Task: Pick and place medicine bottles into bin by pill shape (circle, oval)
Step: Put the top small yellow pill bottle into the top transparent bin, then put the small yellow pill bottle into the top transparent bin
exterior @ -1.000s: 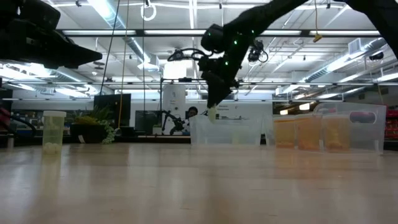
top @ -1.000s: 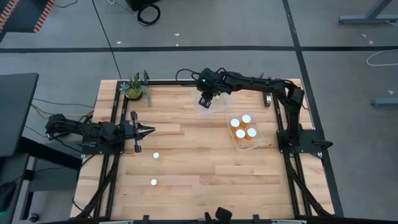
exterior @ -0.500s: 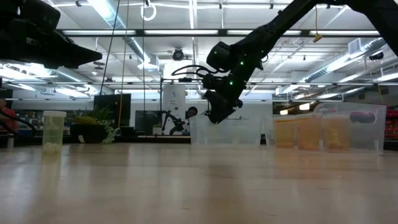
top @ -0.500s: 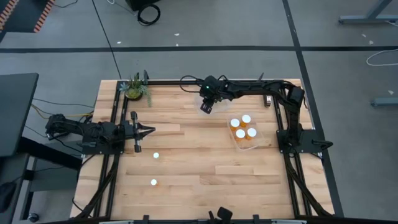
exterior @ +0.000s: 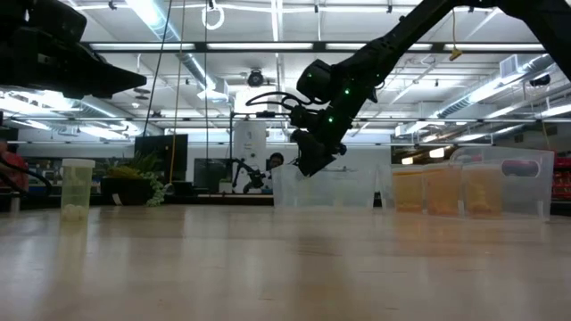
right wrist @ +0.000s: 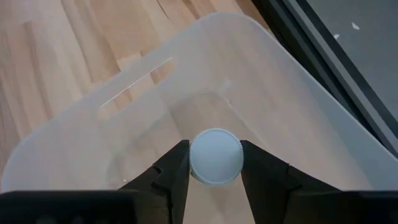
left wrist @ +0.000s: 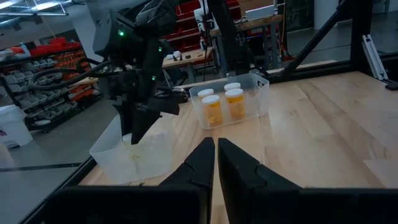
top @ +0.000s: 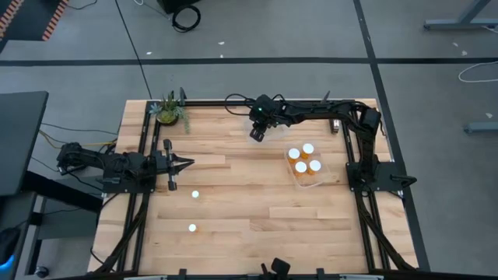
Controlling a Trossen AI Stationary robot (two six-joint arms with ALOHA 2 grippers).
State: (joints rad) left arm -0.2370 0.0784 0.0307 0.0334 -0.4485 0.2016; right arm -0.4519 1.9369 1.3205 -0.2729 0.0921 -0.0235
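Gripping a white-capped medicine bottle (right wrist: 216, 156), the right gripper (right wrist: 214, 163) hangs over a clear bin (right wrist: 124, 134) (left gripper (left wrist: 216, 157) closed)

I see a pale wood counter (top: 249, 210) with plank stripes and a black frame. Both my arms are black; a green light glows on the right one. The right hand (right wrist: 214, 163) shows dark fingers around a white cap (right wrist: 216, 155). The bin (right wrist: 280, 99) under it is clear and frosted. The other bin (left wrist: 258, 93) is clear too, holding amber-orange bottles (left wrist: 235, 102) with white caps. Two white dots (top: 194, 194) sit on the wood. The plant (top: 169, 110) is green.
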